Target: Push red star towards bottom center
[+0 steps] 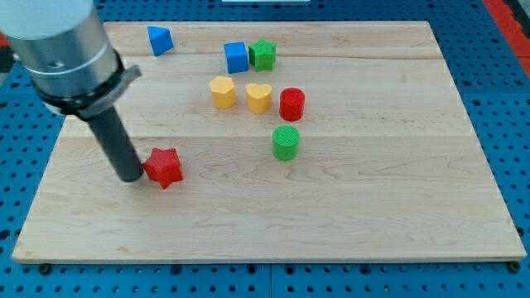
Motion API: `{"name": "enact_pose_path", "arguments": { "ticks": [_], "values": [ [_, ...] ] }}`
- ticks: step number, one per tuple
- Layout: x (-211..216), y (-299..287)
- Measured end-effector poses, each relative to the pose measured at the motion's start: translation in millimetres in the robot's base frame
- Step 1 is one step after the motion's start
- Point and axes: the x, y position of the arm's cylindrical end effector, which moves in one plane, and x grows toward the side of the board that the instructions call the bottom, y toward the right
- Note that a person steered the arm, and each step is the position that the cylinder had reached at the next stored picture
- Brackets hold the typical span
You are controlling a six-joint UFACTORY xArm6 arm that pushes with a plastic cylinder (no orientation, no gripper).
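The red star (163,166) lies on the wooden board (348,207) at the view's lower left. My tip (131,176) rests on the board right against the star's left side, touching it or nearly so. The dark rod rises from the tip up and to the left into the grey arm body at the view's top left.
A green cylinder (286,142) stands right of the star. Above it are a red cylinder (291,104), a yellow heart (258,97) and a yellow hexagon (222,92). A blue cube (236,57), green star (263,55) and blue triangle (159,40) sit near the top.
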Motion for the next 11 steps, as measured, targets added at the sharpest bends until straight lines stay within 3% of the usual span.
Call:
{"name": "enact_pose_path", "arguments": {
  "ticks": [1, 4, 7, 11],
  "values": [
    [0.0, 21.3],
    [0.1, -2.8],
    [-27.3, 3.2],
    [24.0, 84.6]
  ]
}}
